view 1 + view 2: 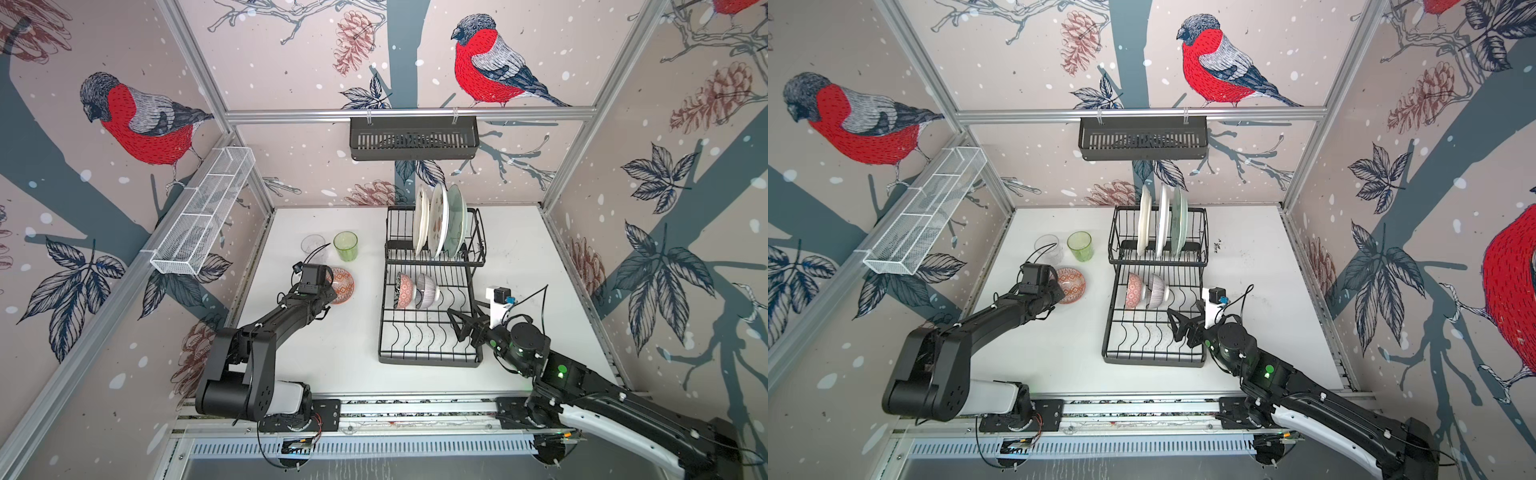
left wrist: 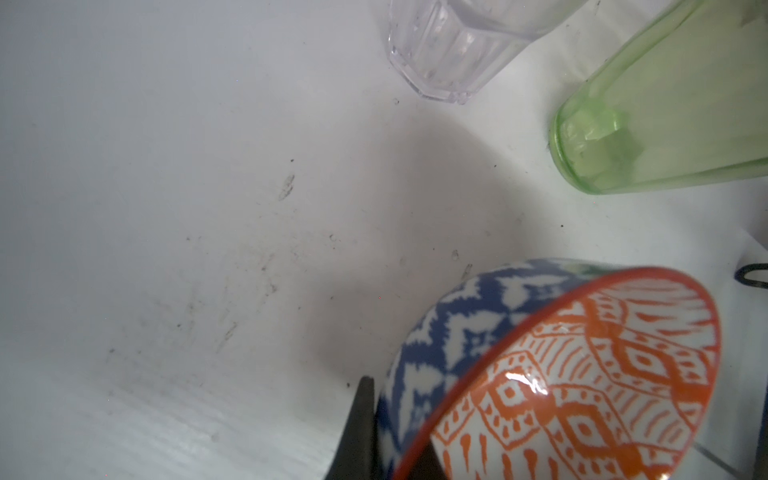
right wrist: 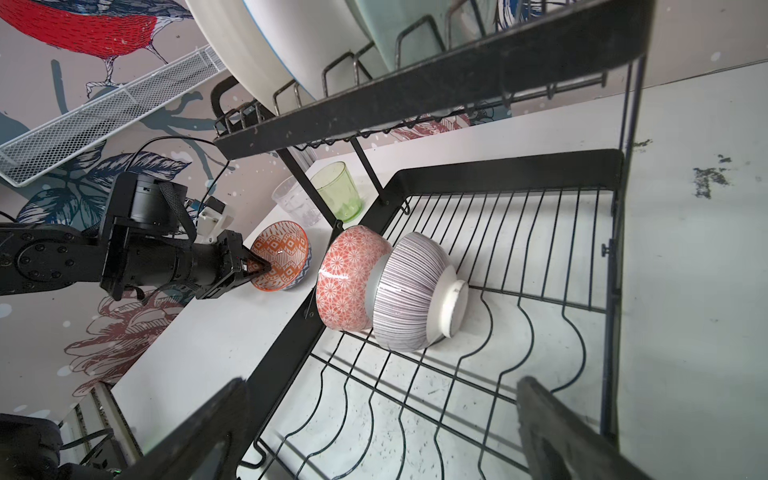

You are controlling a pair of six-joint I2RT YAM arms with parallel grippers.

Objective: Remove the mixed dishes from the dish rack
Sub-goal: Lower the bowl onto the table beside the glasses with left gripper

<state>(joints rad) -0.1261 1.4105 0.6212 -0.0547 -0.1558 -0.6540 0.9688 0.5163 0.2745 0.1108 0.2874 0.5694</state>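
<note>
Left pincer (image 3: 262,266): we see it clamped on the rim of the orange bowl (image 3: 282,255), held tilted near the green tumbler (image 1: 345,246) over the worktop (image 1: 311,353); we judge it is grouping unloaded dishes
Right pincer (image 1: 456,325): jaws wide and empty over the dish rack (image 1: 428,362) tray; likely readied for the two bowls (image 1: 415,291) there
Plates (image 1: 440,220): three upright in the raised slots

Left arm (image 1: 286,313) stretched forward from its base, elbow bent. Left gripper (image 3: 258,266) clamped on the rim of the orange bowl (image 3: 286,249), one finger (image 2: 360,432) outside the wall, the other inside. Right arm (image 1: 582,384) reaches in diagonally from the front right. Right gripper (image 1: 455,326) points toward the middle, jaws spread wide, nothing between them.
</note>
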